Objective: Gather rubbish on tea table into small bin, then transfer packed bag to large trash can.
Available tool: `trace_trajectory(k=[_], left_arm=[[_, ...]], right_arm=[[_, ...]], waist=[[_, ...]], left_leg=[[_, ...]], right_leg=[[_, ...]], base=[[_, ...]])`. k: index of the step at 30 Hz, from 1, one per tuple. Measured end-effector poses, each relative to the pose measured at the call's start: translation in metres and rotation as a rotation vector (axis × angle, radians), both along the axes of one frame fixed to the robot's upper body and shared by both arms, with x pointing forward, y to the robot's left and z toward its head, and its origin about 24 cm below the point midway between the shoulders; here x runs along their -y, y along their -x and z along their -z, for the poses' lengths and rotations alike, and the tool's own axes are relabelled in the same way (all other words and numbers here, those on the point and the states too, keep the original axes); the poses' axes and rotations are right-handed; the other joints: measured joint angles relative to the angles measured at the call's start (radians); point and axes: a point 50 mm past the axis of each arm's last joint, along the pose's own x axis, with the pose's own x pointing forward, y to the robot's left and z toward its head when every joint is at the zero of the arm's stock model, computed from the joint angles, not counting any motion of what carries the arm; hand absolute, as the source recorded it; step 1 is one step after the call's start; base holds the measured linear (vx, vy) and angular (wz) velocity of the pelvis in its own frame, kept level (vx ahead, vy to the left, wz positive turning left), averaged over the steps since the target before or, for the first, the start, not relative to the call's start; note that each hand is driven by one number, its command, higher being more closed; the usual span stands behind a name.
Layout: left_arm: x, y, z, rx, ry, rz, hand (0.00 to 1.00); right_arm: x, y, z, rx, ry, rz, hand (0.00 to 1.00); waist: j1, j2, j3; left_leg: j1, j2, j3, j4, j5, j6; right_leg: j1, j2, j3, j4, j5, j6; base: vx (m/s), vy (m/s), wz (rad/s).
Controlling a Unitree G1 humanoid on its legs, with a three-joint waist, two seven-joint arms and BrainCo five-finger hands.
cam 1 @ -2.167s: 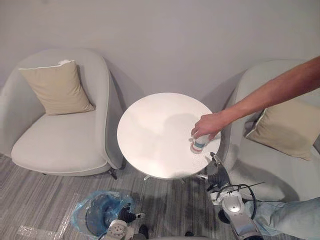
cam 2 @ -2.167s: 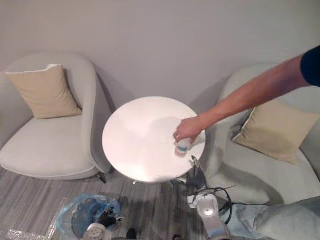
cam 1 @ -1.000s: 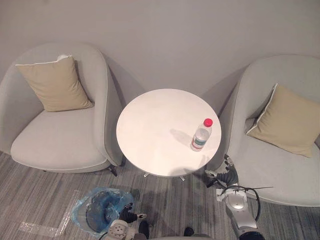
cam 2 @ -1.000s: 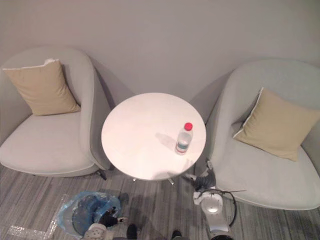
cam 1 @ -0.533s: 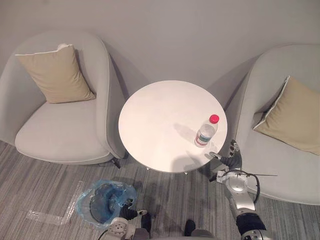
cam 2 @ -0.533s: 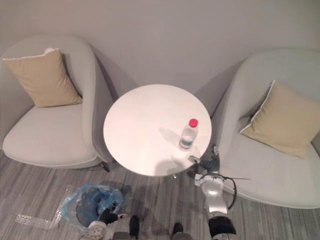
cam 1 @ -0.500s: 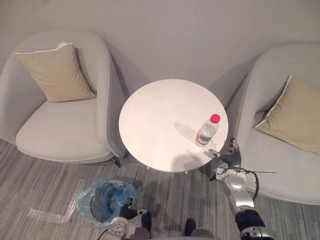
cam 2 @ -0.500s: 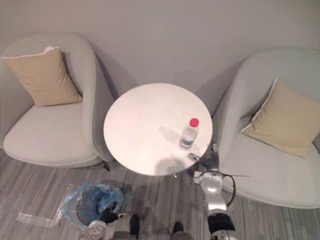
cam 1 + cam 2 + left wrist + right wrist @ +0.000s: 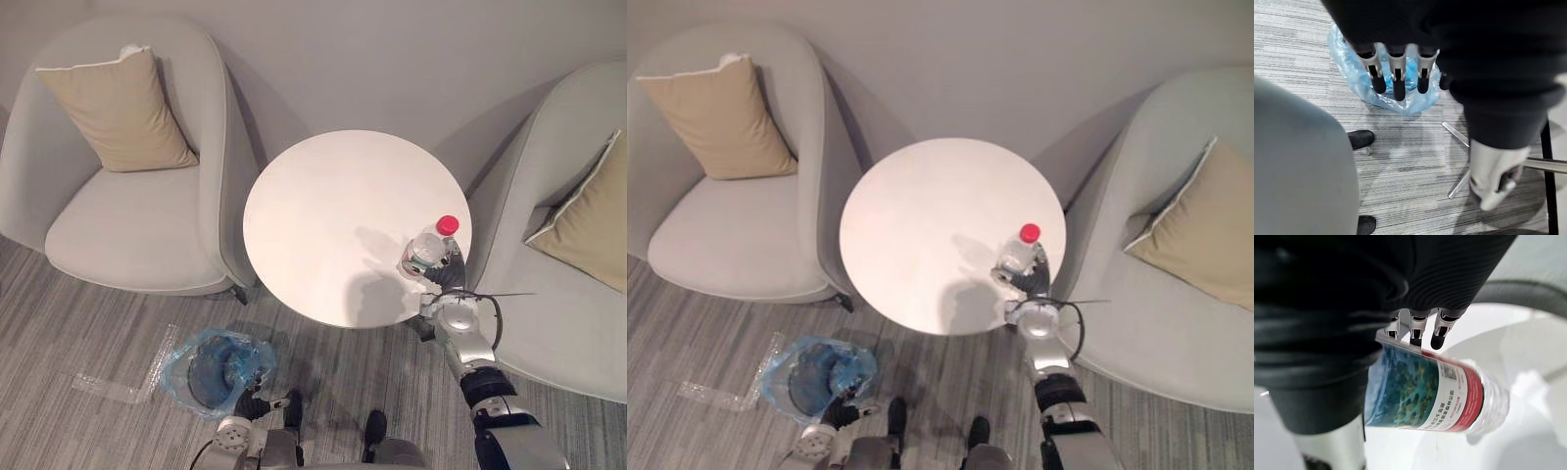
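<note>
A clear water bottle [image 9: 428, 251] with a red cap stands near the right edge of the round white tea table [image 9: 323, 206]. My right hand [image 9: 445, 281] reaches over that edge and is against the bottle's near side. In the right wrist view the labelled bottle [image 9: 1425, 396] sits between the straight fingers [image 9: 1411, 330] and the thumb, which are not curled round it. The small bin lined with a blue bag [image 9: 211, 359] stands on the floor to the table's front left. My left hand [image 9: 1396, 73] hangs open just above the blue bag [image 9: 1382, 95].
Two grey armchairs flank the table, the left armchair [image 9: 127, 225] and the right armchair [image 9: 578, 323], each with a beige cushion. A clear plastic sheet [image 9: 122, 382] lies on the striped carpet beside the bin. The table's metal legs [image 9: 1459, 161] spread underneath.
A person's arm set the bottle on the table and withdrew. My right hand moved in from the table edge to the bottle. The camera has shifted.
</note>
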Motion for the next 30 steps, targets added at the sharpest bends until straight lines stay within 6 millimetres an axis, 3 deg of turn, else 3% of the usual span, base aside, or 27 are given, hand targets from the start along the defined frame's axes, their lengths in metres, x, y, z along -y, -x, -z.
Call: trace_trajectory(k=[6,13,15,20,22,30], left_arm=[[0.002,-0.003,-0.002,0.015,0.003,0.005,0.00],[0.003,-0.004,-0.003,0.026,0.006,0.010,0.00],[0.003,-0.005,-0.003,0.026,0.006,0.013,0.00],[0.003,-0.003,-0.002,0.011,0.006,0.020,0.00],[0.002,-0.002,-0.001,0.007,0.000,0.028,0.00],[-0.002,0.011,0.005,-0.051,-0.011,0.050,0.00]], right_arm=[[-0.001,-0.007,-0.003,-0.010,0.008,0.005,1.00],[-0.002,-0.002,-0.013,0.052,-0.001,-0.009,1.00],[-0.005,0.012,-0.023,0.130,0.004,-0.047,1.00],[-0.008,0.040,-0.027,0.186,0.036,-0.110,1.00],[-0.009,0.058,-0.020,0.170,0.047,-0.138,1.00],[-0.027,0.097,0.006,0.071,0.068,-0.240,1.00]], waist=[[0.013,0.003,0.008],[0.012,0.006,0.012],[0.011,0.006,0.012],[0.000,0.002,0.009],[-0.005,-0.005,0.002],[-0.038,-0.032,-0.058]], left_leg=[[-0.006,-0.004,-0.012,0.000,0.001,0.001],[-0.007,-0.009,-0.016,0.001,0.001,0.001],[-0.001,-0.010,-0.011,0.001,0.000,0.002],[0.024,-0.012,0.020,0.005,-0.012,0.010],[0.034,-0.013,0.046,0.017,-0.025,0.011],[0.081,-0.005,0.118,0.020,-0.040,0.008]], right_leg=[[0.000,-0.004,-0.005,0.000,0.000,0.000],[-0.003,-0.011,0.014,0.011,0.000,0.000],[-0.004,-0.014,0.035,0.017,-0.001,0.002],[0.001,-0.019,0.078,0.032,-0.008,0.012],[0.001,-0.021,0.107,0.032,-0.011,0.017],[0.000,-0.014,0.182,0.056,-0.016,0.025]], base=[[-0.01,0.006,0.07],[-0.01,0.006,0.03],[-0.01,0.019,-0.05],[-0.02,0.015,-0.19],[-0.04,0.012,-0.33],[-0.03,0.001,-0.29]])
